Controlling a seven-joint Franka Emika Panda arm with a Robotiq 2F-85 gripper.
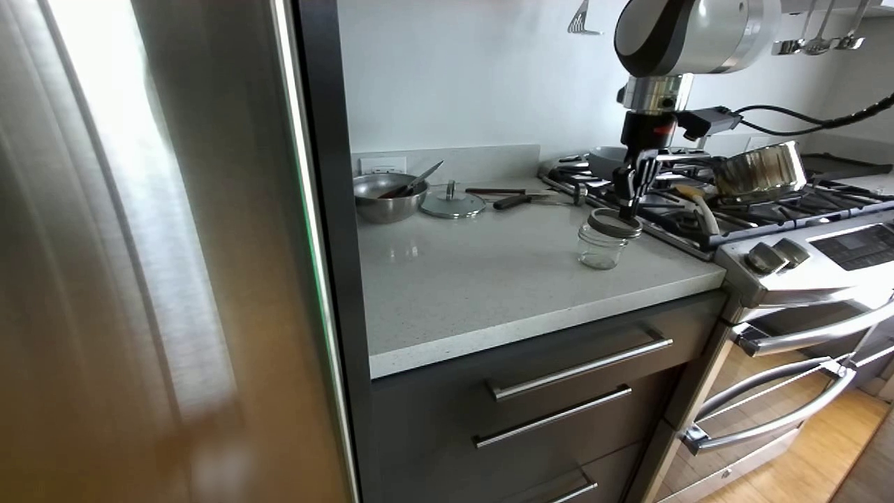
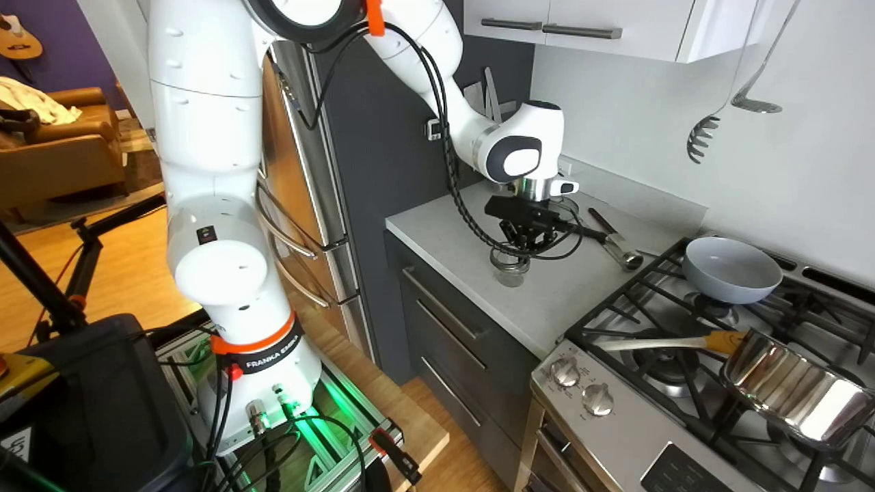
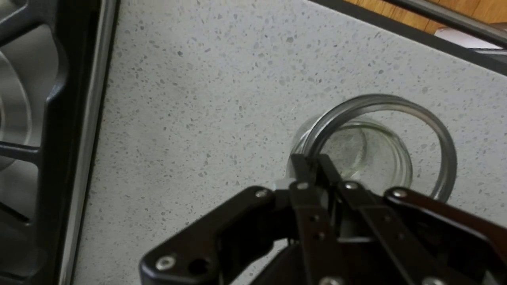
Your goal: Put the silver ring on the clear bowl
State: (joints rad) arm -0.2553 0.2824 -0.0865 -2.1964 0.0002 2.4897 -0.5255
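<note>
My gripper is shut on the near-left side of the silver ring, its black fingertips pinching the band in the wrist view. Below the ring the clear bowl rests on the counter, and its rim shows through the ring's open centre. From the wrist the ring looks shifted to the right of the bowl's rim, overlapping it only in part. In both exterior views the ring sits at the height of the mouth of the clear bowl. Whether ring and glass touch, I cannot tell.
Right beside the counter is the gas stove, carrying a tilted steel pot and a grey pan. Toward the wall lie a steel bowl, a glass lid and a black-handled utensil.
</note>
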